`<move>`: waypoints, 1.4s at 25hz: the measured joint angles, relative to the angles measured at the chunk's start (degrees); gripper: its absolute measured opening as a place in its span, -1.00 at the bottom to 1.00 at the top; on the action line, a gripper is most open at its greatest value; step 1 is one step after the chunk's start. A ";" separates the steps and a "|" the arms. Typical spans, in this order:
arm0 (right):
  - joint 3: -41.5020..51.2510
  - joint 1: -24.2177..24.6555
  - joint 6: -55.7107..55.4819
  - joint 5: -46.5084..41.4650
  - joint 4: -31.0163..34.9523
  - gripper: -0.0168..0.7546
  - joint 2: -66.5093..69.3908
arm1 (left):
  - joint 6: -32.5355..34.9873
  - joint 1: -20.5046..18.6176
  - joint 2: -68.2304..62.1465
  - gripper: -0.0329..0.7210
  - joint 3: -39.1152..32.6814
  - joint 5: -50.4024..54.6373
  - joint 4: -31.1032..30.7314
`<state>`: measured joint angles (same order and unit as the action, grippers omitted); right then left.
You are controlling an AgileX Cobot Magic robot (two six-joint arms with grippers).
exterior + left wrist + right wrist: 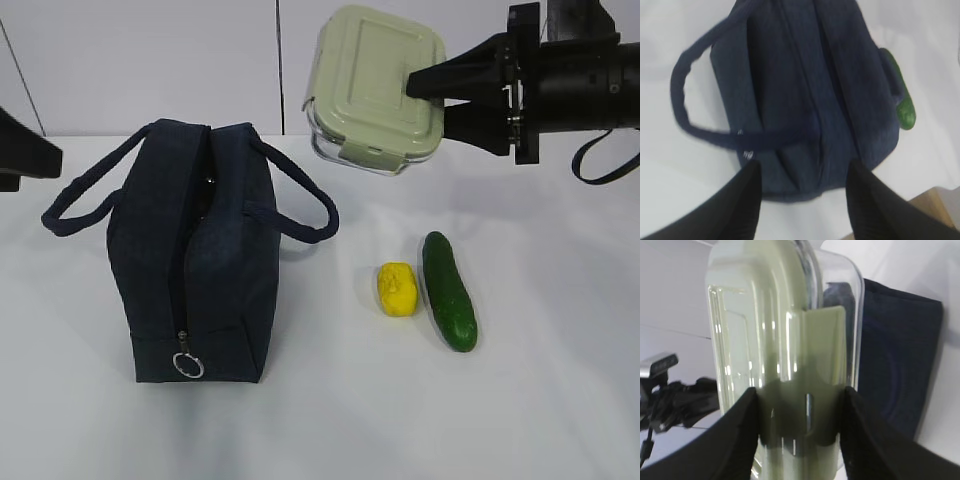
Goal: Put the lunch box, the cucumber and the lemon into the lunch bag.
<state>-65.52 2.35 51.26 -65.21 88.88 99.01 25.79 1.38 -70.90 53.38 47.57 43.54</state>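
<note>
Gripping the lunch box (375,85) by one edge, the right hand (440,98) holds it tilted in the air, above and right of the lunch bag (200,260). The bag stands upright on the white worktop (520,420). The lemon (396,289) lies just beside the cucumber (449,290), right of the bag. The left hand (802,192) hangs left of the bag, jaws apart, holding nothing.

lunch bag (225,250): matt navy cloth, metal ring pull
lunch box (375,90): glossy clear walls, smooth sage-green plastic lid
cucumber (449,291): smooth, shiny
lemon (397,289): bumpy
</note>
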 joint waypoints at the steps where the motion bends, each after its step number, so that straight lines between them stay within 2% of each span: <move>1: -0.43 -0.52 -0.27 -0.11 0.00 -0.04 0.00 | 1.15 0.00 -1.62 0.09 1.32 -0.10 1.04; 6: -1.50 -3.15 -0.94 -0.30 0.29 -0.04 0.00 | 4.05 0.26 -11.38 0.10 7.21 1.84 4.87; 14: -1.57 -6.44 -1.16 -0.36 1.67 -0.04 0.10 | 5.91 5.36 -22.25 0.08 12.64 1.45 5.90; 17: -1.62 -7.65 -1.16 -0.36 1.69 -0.04 0.10 | 6.13 6.15 -24.89 -0.14 14.46 1.19 5.93; 20: -1.62 -8.94 -1.20 -0.15 1.80 -0.04 0.10 | 6.25 6.14 -26.33 -0.68 15.86 1.57 5.93; 22: -1.62 -9.63 -1.20 0.73 1.80 -0.04 0.10 | 6.25 6.14 -26.79 -0.86 17.14 2.93 5.93; 30: -1.62 -9.93 -1.29 3.79 3.46 -0.04 0.10 | 6.58 6.87 -26.68 -0.93 25.71 10.79 5.93; 35: -1.62 -9.93 -1.29 5.34 4.13 -0.04 0.22 | 6.58 8.53 -26.68 -0.93 28.95 11.92 7.42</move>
<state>-67.14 -7.58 49.97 -59.87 93.01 99.23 32.37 9.91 -97.57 82.33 59.50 50.96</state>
